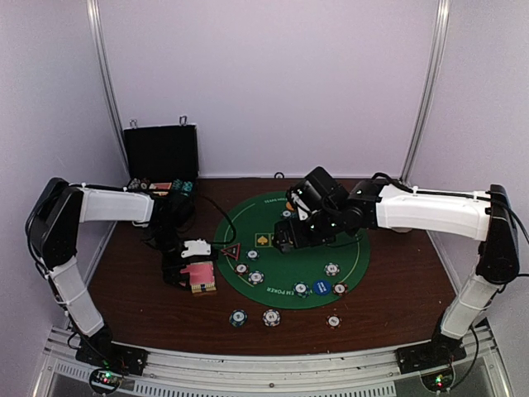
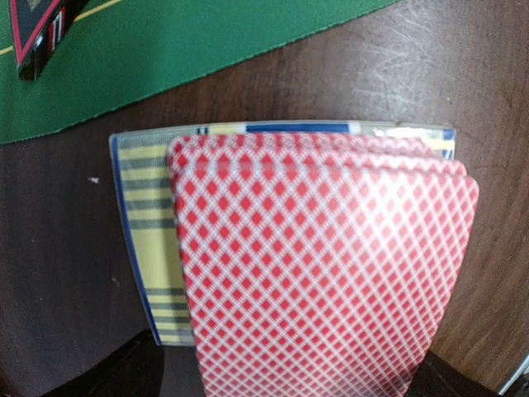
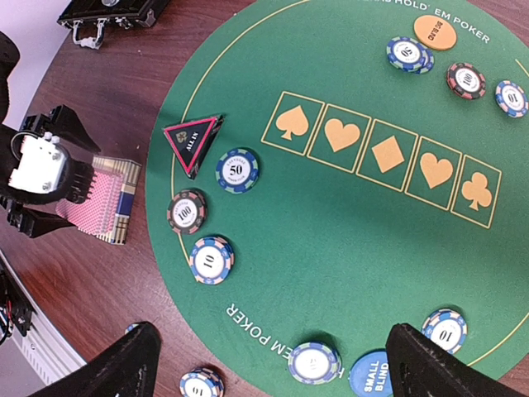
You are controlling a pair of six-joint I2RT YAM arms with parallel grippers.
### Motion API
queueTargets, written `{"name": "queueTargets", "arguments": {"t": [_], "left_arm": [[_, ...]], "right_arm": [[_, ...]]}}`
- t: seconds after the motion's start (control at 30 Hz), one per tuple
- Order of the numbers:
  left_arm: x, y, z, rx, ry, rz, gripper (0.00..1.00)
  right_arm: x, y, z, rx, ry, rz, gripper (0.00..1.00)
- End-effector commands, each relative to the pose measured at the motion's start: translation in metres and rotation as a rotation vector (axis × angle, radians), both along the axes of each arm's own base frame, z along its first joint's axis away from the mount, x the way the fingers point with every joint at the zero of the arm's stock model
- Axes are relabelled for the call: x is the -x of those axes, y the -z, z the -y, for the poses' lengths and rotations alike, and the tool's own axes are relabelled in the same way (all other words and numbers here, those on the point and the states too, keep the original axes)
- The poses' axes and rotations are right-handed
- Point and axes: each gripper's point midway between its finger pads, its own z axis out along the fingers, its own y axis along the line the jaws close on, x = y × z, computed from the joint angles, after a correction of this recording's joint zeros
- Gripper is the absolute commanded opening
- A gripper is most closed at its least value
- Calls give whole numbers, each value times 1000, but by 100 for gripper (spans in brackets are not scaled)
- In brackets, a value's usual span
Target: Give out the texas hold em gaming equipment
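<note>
From left wrist: perhaps three fanned playing cards [image 2: 322, 273]; left gripper [image 3: 76, 175] hold unclear. From right wrist: nine clear poker chips [image 3: 237, 169]; right gripper [image 3: 274, 331] splayed wide, empty.

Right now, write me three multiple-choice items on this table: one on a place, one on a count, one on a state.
1. The triangle marker lies
A. on the green mat, near its left edge
B. inside the black case
C. on bare wood, off the mat

2. The suit boxes printed in a row on the mat number
A. three
B. five
C. seven

3. The right tool is
A. shut on a chip
B. shut on a card
C. open and empty

Answers:
1. A: the triangle marker sits just inside the rim of the green mat.
2. B: the suit boxes read spade, heart, diamond, heart, club.
3. C: the right tool hangs over the mat, and its fingers are wide apart with nothing between them.
</note>
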Motion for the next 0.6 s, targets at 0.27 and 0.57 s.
{"name": "queueTargets", "arguments": {"t": [0.27, 0.57], "left_arm": [[4, 14, 1, -2, -11, -16, 98], [11, 22, -2, -10, -8, -38, 98]], "right_arm": [[3, -6, 5, -7, 13, 19, 100], [3, -4, 5, -4, 15, 15, 99]]}}
